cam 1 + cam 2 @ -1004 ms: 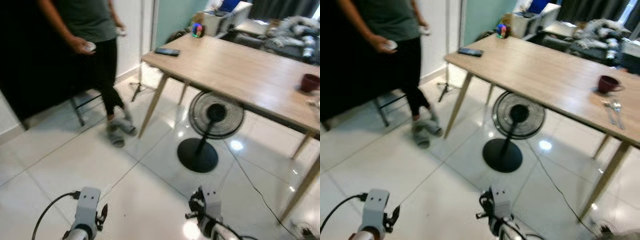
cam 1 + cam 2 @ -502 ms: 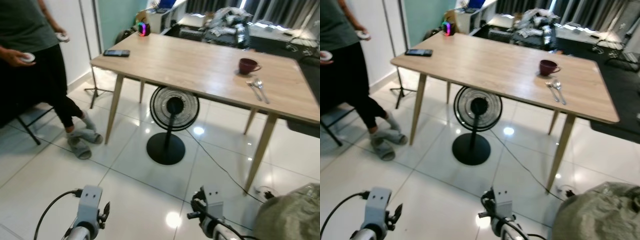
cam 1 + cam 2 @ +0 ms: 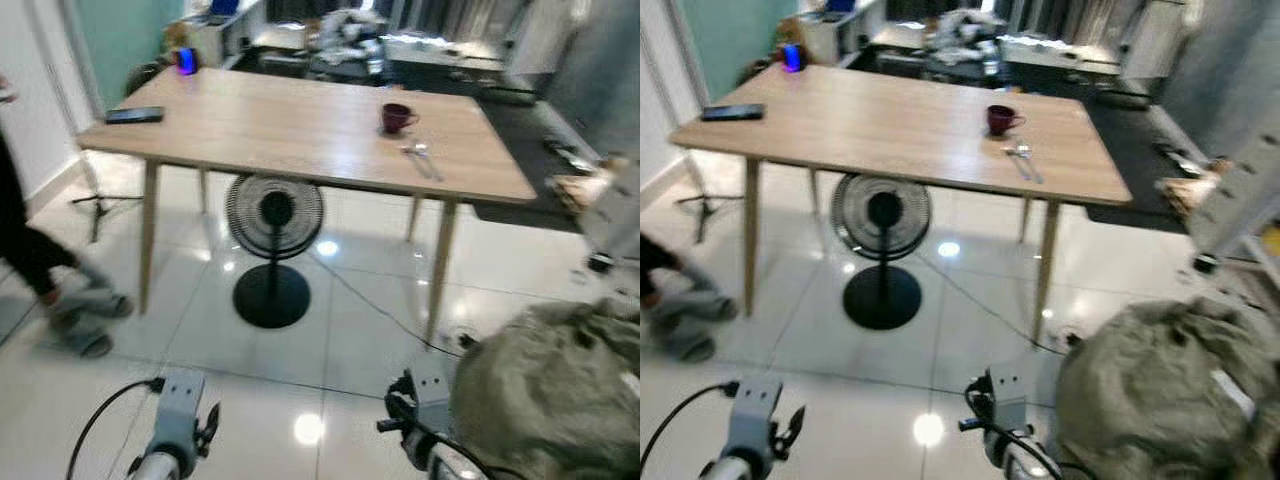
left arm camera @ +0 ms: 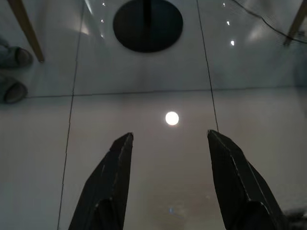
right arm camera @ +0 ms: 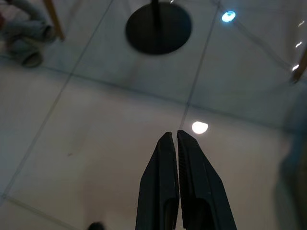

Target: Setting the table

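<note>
Jaws of the left gripper [image 4: 168, 143] stand wide apart and hold nothing; only the white tiled floor [image 4: 144, 158] shows between them. Jaws of the right gripper [image 5: 173, 139] are pressed together, also with nothing inside. Both arms hang low in front of the robot, pointing down at the floor, well apart from the wooden surface [image 3: 260, 130].

On the surface, a dark red mug [image 3: 396, 118] stands toward its far right part, and a spoon and fork [image 3: 420, 158] lie just beside the mug, nearer to the robot. A black phone [image 3: 134, 115] lies at the left end. Under the surface stands a black fan [image 3: 272, 225]. Left of the surface, a person's legs and slippers [image 3: 75, 320] are blurred. A grey-green cloth heap [image 3: 550, 390] lies right of the surface, close to the right arm.
</note>
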{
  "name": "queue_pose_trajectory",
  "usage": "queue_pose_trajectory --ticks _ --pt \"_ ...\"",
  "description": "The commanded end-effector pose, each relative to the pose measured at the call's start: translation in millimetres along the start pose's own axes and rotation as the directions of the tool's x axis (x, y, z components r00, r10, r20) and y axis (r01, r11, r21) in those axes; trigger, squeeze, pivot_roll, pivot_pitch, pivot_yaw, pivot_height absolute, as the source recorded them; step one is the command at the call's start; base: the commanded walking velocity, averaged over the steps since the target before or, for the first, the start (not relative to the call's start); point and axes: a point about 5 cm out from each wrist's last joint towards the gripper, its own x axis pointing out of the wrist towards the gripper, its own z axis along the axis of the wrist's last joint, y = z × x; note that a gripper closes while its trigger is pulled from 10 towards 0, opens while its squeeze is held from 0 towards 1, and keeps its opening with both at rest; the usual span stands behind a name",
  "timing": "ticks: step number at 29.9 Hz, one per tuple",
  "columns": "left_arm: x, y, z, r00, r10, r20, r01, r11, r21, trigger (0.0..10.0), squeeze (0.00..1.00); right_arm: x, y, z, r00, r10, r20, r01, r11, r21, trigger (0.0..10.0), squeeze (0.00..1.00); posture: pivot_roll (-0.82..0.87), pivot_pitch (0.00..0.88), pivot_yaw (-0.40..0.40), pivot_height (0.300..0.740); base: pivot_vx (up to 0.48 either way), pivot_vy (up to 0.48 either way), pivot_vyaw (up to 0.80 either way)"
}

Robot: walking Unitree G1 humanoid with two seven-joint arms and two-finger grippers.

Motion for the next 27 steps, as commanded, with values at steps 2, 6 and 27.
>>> queue_pose_trajectory --ticks 2,6,27 --pt "1.1 -0.4 0 1.000 0.004 -0.014 -0.004 1.000 0.003 10.0 0.00 -2.1 -11.6 3 0.998 -0.056 0.014 0.055 0.998 0.035 10.0 0.00 -0.02 0.000 0.037 0.740 0.000 0.000 -0.79" --pt "3.2 9.7 9 0.999 0.041 0.009 -0.041 0.999 -0.011 10.0 0.00 -0.5 -23.3 20 0.989 -0.120 0.086 0.110 0.988 0.107 10.0 0.00 -0.02 0.000 0.038 0.740 0.000 0.000 -0.80" --pt "-1.1 21.7 129 0.923 0.065 0.379 -0.064 0.998 -0.014 10.0 0.00 -12.8 -22.5 146 0.849 -0.075 0.524 0.102 0.995 -0.023 10.0 0.00 -0.02 0.000 0.047 0.740 0.000 0.000 -0.80"
